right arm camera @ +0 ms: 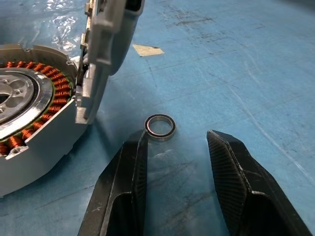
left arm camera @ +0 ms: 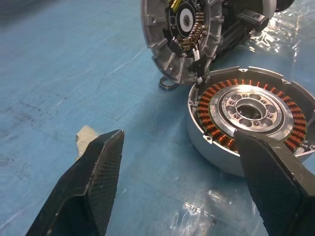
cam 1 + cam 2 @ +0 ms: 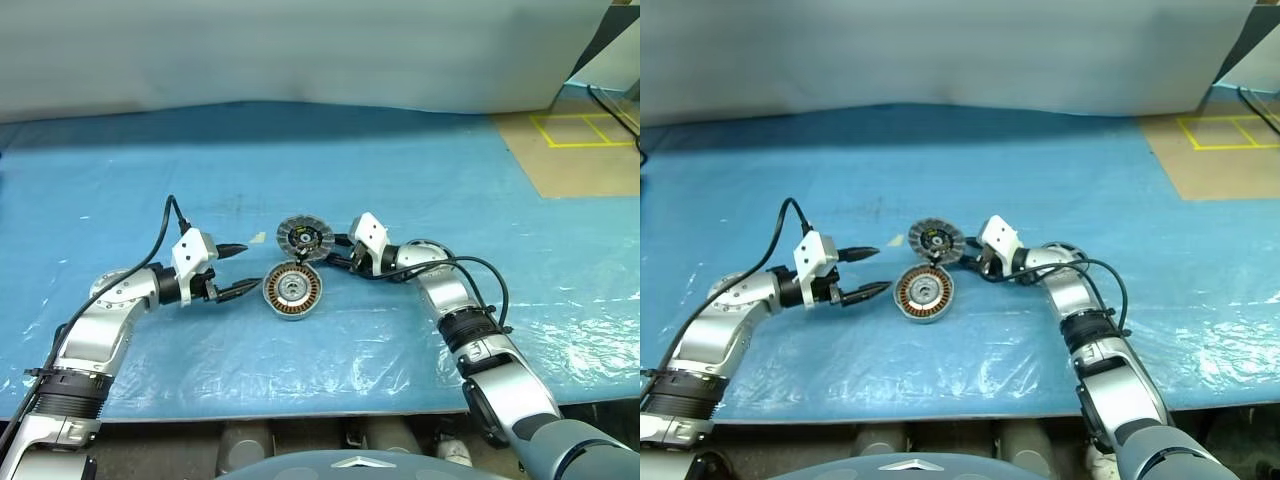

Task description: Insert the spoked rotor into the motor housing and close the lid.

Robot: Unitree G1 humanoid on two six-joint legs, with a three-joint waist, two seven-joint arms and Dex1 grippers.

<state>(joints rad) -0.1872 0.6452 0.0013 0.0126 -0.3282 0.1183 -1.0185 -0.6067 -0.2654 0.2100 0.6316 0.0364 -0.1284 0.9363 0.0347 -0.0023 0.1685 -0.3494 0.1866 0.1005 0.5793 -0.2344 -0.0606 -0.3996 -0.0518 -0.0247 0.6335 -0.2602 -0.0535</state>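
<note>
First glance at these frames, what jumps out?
The motor housing with its copper coil ring lies flat mid-table, and the grey lid stands on edge, leaning against its far rim. A small metal ring lies on the blue sheet beside them, just ahead of the open right hand.

A blue plastic sheet (image 3: 300, 150) covers the counter. A pale wall (image 3: 300, 50) stands at twelve o'clock; brown board with yellow tape (image 3: 585, 130) at two.

The lid (image 3: 305, 238) leans tilted against the motor housing (image 3: 292, 290), between both end effectors.
</note>
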